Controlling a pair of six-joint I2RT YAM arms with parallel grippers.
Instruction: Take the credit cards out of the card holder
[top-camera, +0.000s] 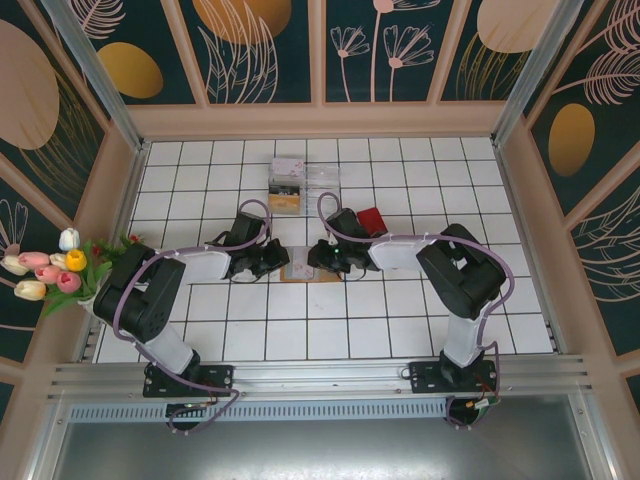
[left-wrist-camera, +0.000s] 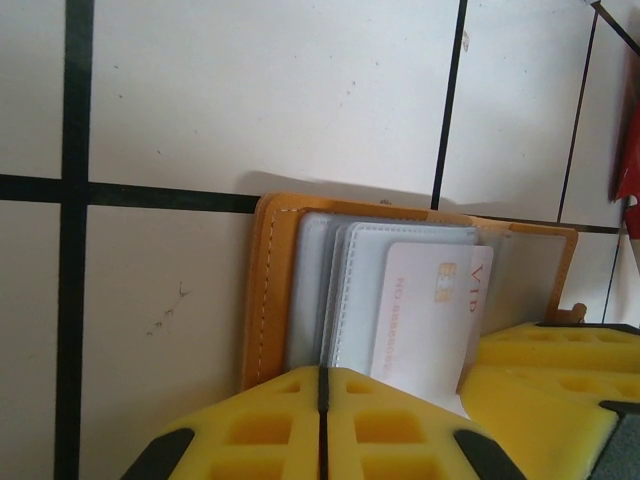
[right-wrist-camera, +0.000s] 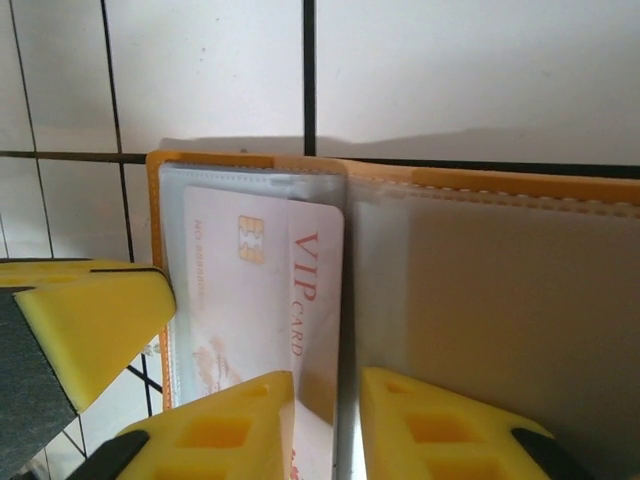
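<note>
So on the white tiled tabletop (top-camera: 400, 330), the left gripper (left-wrist-camera: 322, 378) sits at the left edge of the flat tan-orange leather-like card holder (left-wrist-camera: 262, 290). The holder lies open in the middle between the two arms, and the left gripper's yellow jaws are pressed together on one of its grey-blue sleeves. The right gripper (right-wrist-camera: 325, 385) is at the holder's opposite side with its jaws spread a little, straddling the long edge of a pale whitish credit card (right-wrist-camera: 262, 290) with orange VIP lettering, which lies in a clear sleeve inside the holder.
</note>
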